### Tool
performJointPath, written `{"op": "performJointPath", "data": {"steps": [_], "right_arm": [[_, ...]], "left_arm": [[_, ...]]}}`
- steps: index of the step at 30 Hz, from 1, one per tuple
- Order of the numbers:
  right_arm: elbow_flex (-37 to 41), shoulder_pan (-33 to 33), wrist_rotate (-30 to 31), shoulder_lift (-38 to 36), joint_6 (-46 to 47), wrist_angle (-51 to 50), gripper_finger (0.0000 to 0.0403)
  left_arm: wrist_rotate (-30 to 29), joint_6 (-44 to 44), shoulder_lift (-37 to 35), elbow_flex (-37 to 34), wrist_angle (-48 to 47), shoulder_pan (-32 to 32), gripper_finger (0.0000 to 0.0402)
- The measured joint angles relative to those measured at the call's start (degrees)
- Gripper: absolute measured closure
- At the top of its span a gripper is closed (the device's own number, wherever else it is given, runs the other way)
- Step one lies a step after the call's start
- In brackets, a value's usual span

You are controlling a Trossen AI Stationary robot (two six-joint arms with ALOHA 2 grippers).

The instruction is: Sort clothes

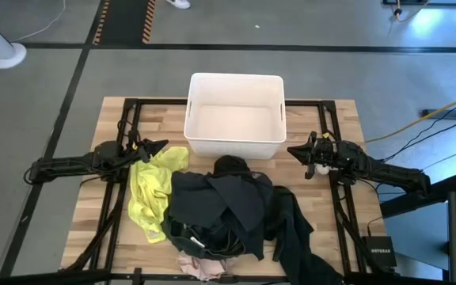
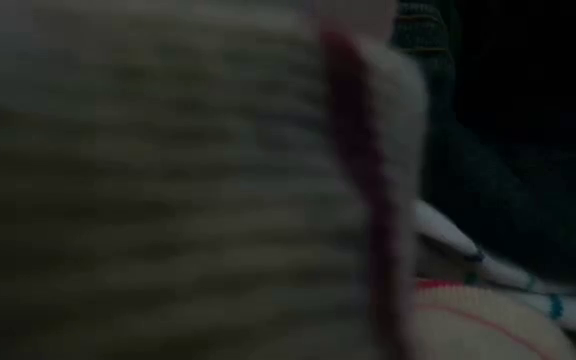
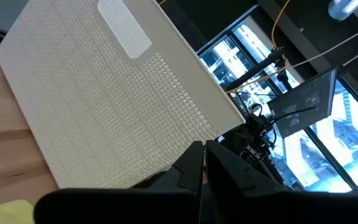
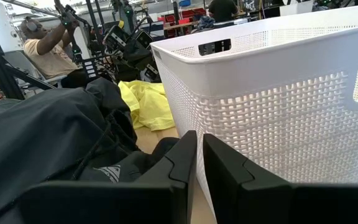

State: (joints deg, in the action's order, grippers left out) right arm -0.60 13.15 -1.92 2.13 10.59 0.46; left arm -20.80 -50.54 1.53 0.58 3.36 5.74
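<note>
Low view shows only cloth pressed right up close, pale striped fabric (image 2: 168, 180) with a red edge, so I learn little from it.

Nearest to me on the table is the pile of clothes (image 1: 220, 214). A small pink piece (image 1: 200, 267) peeks out at the near edge. Black tops (image 1: 228, 202) and other dark things are heaped in the middle, and my yellow top (image 1: 153, 190) lies on the left side of the heap.

A bit farther back, my two arms wait on either side. My left gripper (image 1: 155, 147) hangs just above the top corner of the yellow top. Its fingers are pressed close together and hold nothing. My right gripper (image 1: 298, 150) hangs beside the right wall of the white bin (image 1: 235, 89), apart from the clothes. Its fingers are also close together and hold nothing.

Farthest back is the white bin, and I see nothing inside it.

I think no sorting has begun. Next I should spread my left fingers wide, go down onto the yellow top, pinch it, and lift it free of the dark pile.
</note>
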Motion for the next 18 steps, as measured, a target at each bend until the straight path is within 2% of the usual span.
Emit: {"op": "performJointPath", "data": {"steps": [11,15,18], "right_arm": [[0.00,0.00,0.01,-0.02,-0.02,-0.01,0.0356],[0.00,0.00,-0.01,-0.02,0.00,0.01,0.0356],[0.00,0.00,0.01,-0.02,-0.02,-0.01,0.0356]], "left_arm": [[-0.04,0.00,0.02,0.00,0.51,0.00,0.0389],[-3.66,0.00,0.01,0.00,1.35,0.02,0.0389],[-3.78,0.00,0.03,0.00,1.01,0.04,0.0389]]}}
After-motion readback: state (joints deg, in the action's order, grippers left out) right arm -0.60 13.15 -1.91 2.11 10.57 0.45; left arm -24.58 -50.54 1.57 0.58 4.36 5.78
